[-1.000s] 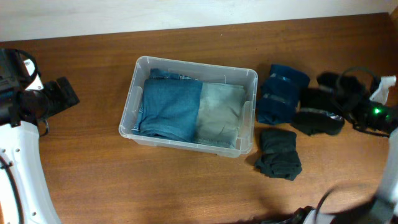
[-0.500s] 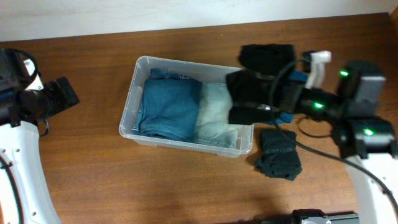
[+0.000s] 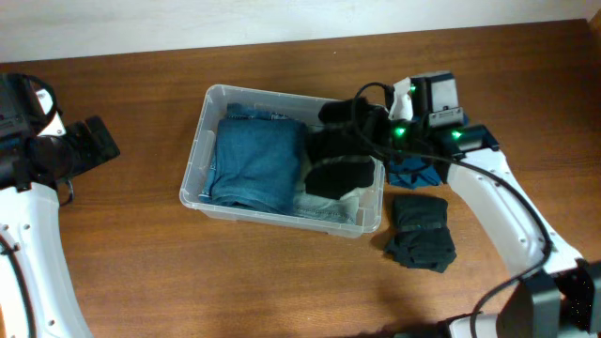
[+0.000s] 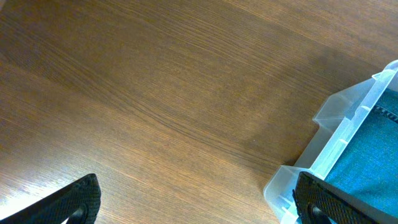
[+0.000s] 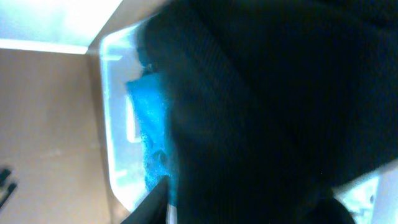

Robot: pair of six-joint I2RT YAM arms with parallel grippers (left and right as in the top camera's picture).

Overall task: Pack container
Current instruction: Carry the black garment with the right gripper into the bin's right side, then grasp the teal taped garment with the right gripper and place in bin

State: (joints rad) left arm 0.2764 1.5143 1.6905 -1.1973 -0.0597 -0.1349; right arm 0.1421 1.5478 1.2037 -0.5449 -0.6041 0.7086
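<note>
Container [image 3: 202, 141]: a clear plastic bin at mid-table [image 3: 141, 282], holding a folded blue garment [image 3: 254, 164] on its left and a pale green one [image 3: 329, 205] on its right. A second ago the right arm was at the table's right edge among the loose clothes. Now the right gripper [image 3: 364, 127] is over the bin's right half, with a black garment [image 3: 340, 161] draped over the pale one. Its jaws are buried in cloth, but the garment hangs bunched from it, and the jaws are opening. This item looks almost packed, with only the release left. A dark blue garment [image 3: 413, 172] and a dark folded one [image 3: 421, 230] wait on the table beside the bin.

Only the overhead view gives this layout. The right wrist view is nearly filled with black cloth, with a strip of blue cloth and bin wall. The left wrist view shows the left gripper [image 4: 199, 208] parked with fingers spread wide and empty, near the bin's corner.
</note>
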